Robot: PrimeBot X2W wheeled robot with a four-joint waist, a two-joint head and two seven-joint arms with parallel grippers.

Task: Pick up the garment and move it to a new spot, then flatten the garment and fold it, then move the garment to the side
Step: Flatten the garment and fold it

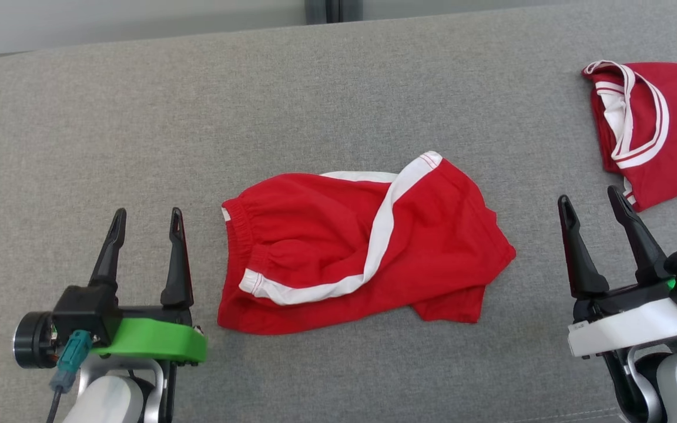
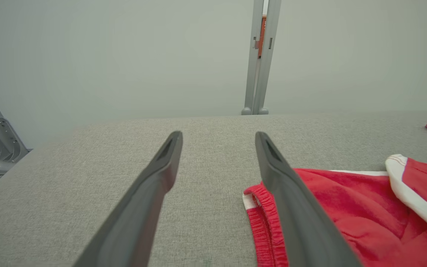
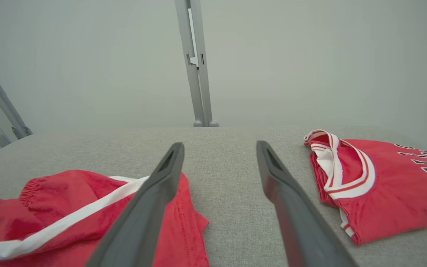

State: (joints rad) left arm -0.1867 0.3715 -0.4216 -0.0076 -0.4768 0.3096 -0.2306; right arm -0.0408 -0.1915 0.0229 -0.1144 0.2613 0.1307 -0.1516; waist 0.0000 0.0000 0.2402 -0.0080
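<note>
A pair of red shorts (image 1: 362, 252) with white side stripes lies crumpled in the middle of the grey padded surface, elastic waistband to the left. The shorts (image 2: 350, 211) also show at the lower right of the left wrist view, and the shorts (image 3: 69, 215) at the lower left of the right wrist view. My left gripper (image 1: 146, 230) stands open just left of the waistband, fingers apart and holding nothing. To the right of the shorts, my right gripper (image 1: 592, 208) is open and holds nothing.
A folded red jersey (image 1: 656, 129) with white trim and dark lettering lies at the far right; the jersey (image 3: 380, 181) sits just beyond my right gripper's fingers. The grey surface (image 1: 197, 117) ends at a back edge before a pale wall with a metal post (image 3: 197, 63).
</note>
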